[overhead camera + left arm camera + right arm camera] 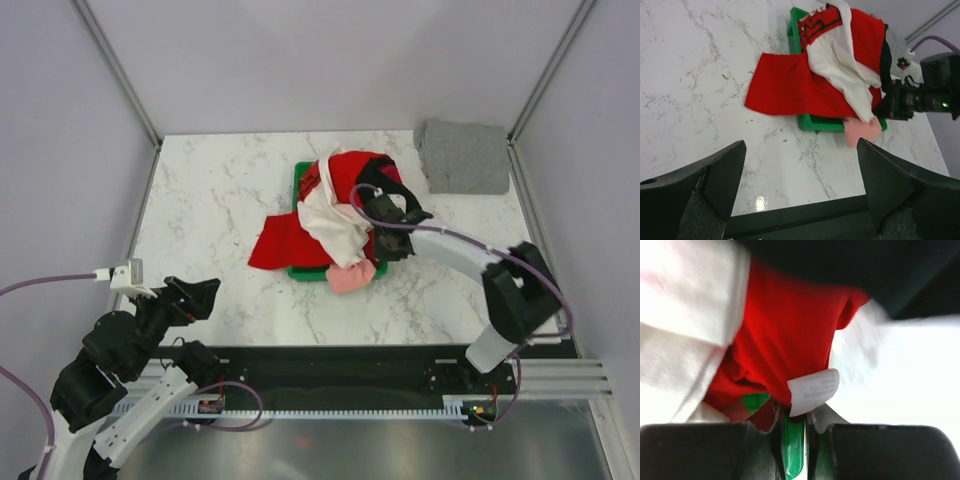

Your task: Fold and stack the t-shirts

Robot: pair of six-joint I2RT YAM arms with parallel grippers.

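A heap of t-shirts lies on the green crate (pixel 299 181): a red one (pixel 285 243) spilling left onto the table, a white one with a red panel (pixel 330 215), a black one (pixel 378 180) and a pink one (pixel 352 277) at the front. A grey folded square (pixel 463 156) lies at the back right. My right gripper (pixel 385 240) is at the heap's right side; in the right wrist view it (pixel 794 415) is shut at the crate's green rim beside a white label (pixel 813 390). My left gripper (pixel 800 165) is open and empty, near the front left.
The crate's green rim (pixel 820 124) shows under the heap and between my right fingers (pixel 792 445). The marble table (pixel 210 190) has a black front edge. The enclosure's grey walls and metal posts stand to the left, right and back.
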